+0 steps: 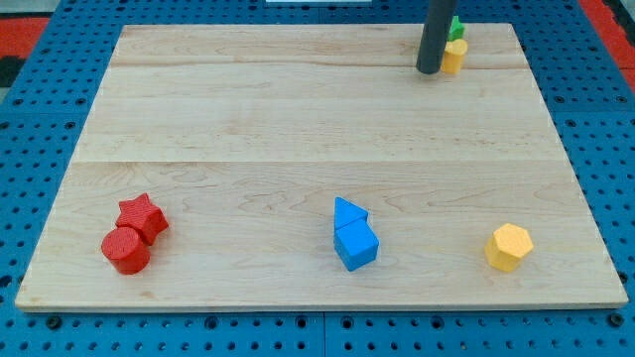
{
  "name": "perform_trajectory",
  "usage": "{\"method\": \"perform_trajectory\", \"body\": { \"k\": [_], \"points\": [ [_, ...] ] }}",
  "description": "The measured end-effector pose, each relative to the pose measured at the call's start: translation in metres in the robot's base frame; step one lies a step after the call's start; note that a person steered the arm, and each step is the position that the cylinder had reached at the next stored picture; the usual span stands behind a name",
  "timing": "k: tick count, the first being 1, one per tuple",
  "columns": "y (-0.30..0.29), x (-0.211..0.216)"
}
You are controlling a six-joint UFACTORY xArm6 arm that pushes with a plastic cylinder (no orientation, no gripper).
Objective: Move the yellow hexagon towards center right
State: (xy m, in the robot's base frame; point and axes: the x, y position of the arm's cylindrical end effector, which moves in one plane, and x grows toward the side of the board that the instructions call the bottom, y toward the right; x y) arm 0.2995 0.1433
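The yellow hexagon [509, 246] lies near the bottom right corner of the wooden board [298, 119]. My tip [430, 71] is at the view's top right, far from the hexagon, touching or just left of a small yellow block [454, 57] with a green block [455, 30] behind it. The rod partly hides both of these blocks.
A red star [142, 216] and a red cylinder [126, 250] sit together at the bottom left. A blue triangle [348, 212] and a blue block [356, 244] sit together at the bottom centre. The board lies on a blue perforated surface.
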Motion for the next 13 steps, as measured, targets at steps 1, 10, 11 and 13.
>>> {"method": "perform_trajectory", "body": {
  "k": [1, 10, 11, 13],
  "points": [
    [0.000, 0.071],
    [0.033, 0.256],
    [0.043, 0.258],
    [0.066, 0.207]
  ]
}}
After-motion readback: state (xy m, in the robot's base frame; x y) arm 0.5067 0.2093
